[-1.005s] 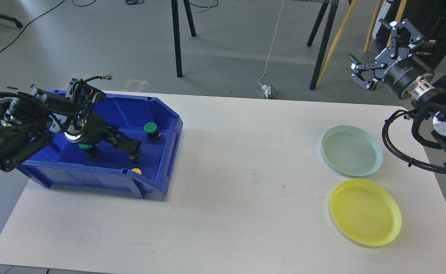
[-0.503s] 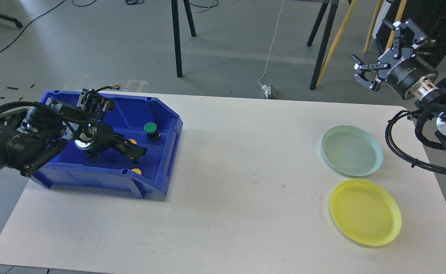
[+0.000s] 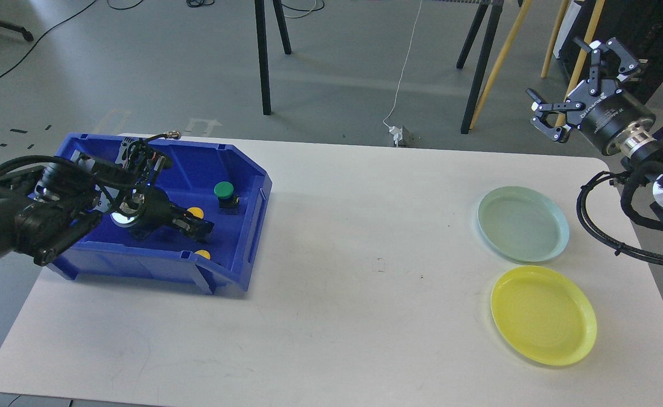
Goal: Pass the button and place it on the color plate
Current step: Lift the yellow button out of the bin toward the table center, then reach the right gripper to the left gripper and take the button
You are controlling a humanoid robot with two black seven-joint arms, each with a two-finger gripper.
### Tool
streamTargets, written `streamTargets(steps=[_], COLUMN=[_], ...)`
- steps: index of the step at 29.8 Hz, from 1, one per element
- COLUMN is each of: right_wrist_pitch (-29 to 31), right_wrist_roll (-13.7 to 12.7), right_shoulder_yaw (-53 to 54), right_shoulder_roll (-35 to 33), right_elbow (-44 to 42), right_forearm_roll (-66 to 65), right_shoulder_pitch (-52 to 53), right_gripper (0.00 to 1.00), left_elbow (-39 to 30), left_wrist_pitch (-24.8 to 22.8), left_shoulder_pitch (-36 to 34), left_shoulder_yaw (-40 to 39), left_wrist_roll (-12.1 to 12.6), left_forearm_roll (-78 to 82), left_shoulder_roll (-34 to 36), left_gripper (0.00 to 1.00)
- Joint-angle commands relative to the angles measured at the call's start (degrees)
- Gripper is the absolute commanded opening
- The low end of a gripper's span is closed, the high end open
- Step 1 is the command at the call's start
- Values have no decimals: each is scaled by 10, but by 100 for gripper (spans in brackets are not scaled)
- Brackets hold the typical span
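A blue bin (image 3: 246,226) stands at the table's left. It holds a green button (image 3: 224,189) on a black base, a yellow button (image 3: 195,212) and a second yellow button (image 3: 202,254) by the front wall. My left gripper (image 3: 198,225) reaches down into the bin, its dark fingers right beside the first yellow button. I cannot tell whether they are open or touch it. My right gripper (image 3: 577,76) is open and empty, raised beyond the table's far right corner. A pale green plate (image 3: 522,224) and a yellow plate (image 3: 543,315) lie at the right.
The white table (image 3: 337,294) spreads between bin and plates. Black stand legs (image 3: 262,56) and yellow poles (image 3: 498,62) stand on the floor behind the table. A black cable (image 3: 597,226) loops from my right arm beside the pale green plate.
My left gripper has shifted inside the bin, uncovering the yellow button by its fingers and hiding a green button that showed under it. My right gripper has drifted slightly right, still open.
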Motion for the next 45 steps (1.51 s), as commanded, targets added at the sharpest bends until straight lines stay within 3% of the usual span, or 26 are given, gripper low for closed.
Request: streamTargets(steps=[1, 5, 8, 13, 16, 18, 23, 26, 30, 45], right_wrist_pitch=[0, 0, 0, 0, 0, 0, -10, -5, 0, -1], right_wrist_roll=[0, 0, 1, 1, 1, 2, 16, 42, 76, 76], right_shoulder_yaw=[3, 3, 4, 10, 10, 9, 11, 15, 16, 2], right_shoulder_roll=[0, 0, 0, -15, -42, -80, -178, -231, -267, -177], right_elbow=[0, 0, 0, 5, 42, 85, 246, 351, 435, 406], right_forearm_roll=[0, 0, 0, 0, -1, -3, -11, -32, -87, -113], right_shoulder_pitch=[-3, -5, -5, -5, -6, -15, -77, -130, -158, -136], right_gripper=[100, 100, 100, 100, 100, 100, 100, 100, 100, 100], left_elbow=[-3, -15, -68, -169, -218, -230, -210, -137, -60, -53], left_wrist_pitch=[0, 0, 0, 0, 0, 0, 0, 0, 0, 0], left_shoulder_pitch=[-1, -10, -41, -78, -82, -77, -64, -61, -57, -50], left_shoulder_yaw=[1, -8, -24, -86, -154, -193, -215, -215, -216, -218], left_wrist_roll=[0, 0, 0, 0, 0, 0, 0, 0, 0, 0], left_forearm_roll=[0, -3, -27, -188, -303, -377, -525, -550, -550, -550], left_shoulder_roll=[0, 10, 74, 172, 188, 163, -2, -126, -228, -245], left_gripper=[0, 0, 0, 1, 1, 1, 1, 1, 1, 2])
